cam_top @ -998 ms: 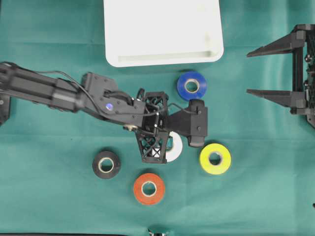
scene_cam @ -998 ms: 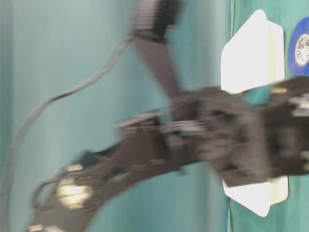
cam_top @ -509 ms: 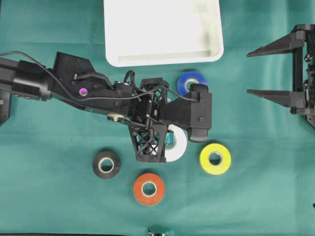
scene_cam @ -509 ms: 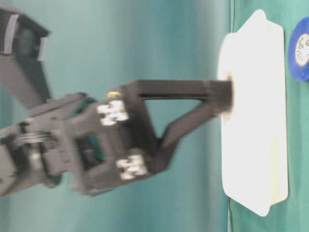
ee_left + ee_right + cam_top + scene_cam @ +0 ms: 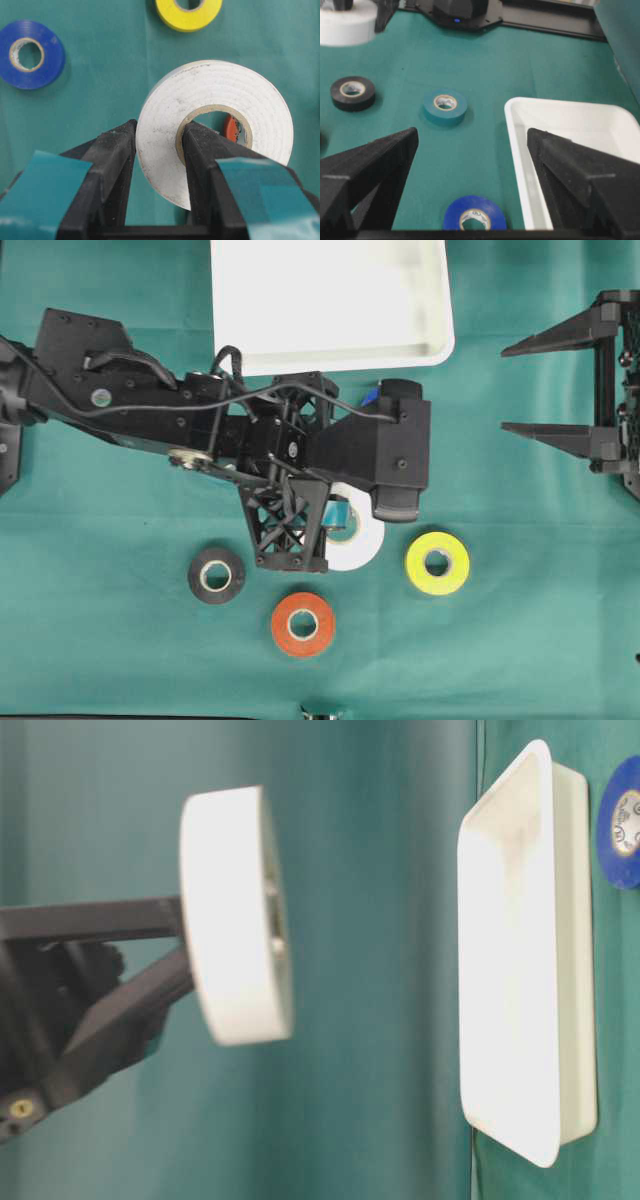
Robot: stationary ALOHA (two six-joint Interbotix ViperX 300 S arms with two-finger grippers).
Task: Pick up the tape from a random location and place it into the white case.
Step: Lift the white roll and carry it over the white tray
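The white case lies at the far edge of the green cloth, with the left gripper clenched on the white tape, one finger through its core, held off the cloth short of the case. Blue, yellow, orange, black and teal rolls lie around; the right gripper waits spread wide, well apart. Since a second ago the left arm has lifted the tape and now hides most of the blue roll overhead.

tape rolls: 6; white case: 1; arms: 2
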